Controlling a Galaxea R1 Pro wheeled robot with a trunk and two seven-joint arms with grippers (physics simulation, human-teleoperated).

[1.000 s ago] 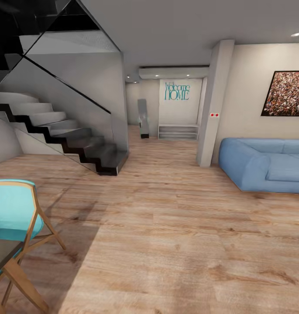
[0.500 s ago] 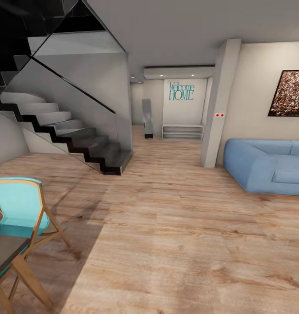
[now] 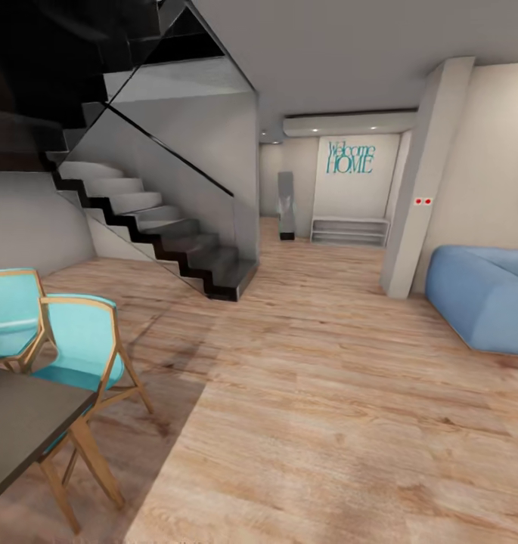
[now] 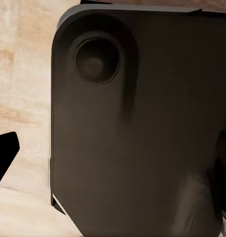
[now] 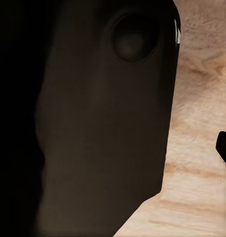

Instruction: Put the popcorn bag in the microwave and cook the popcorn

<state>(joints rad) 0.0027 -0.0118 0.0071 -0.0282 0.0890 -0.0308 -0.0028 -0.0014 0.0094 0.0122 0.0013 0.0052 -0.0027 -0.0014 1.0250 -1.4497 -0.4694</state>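
Wooden floor between black staircase and blue sofa

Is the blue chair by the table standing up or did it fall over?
Standing up. The nearer turquoise chair sits upright beside the dark table, its wooden legs planted on the wood floor, with its backrest rising above the seat.

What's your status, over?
In transit, living room. Grippers empty. Popcorn bag, microwave not sighted. Wood floor ahead; dark table, turquoise chairs close left.
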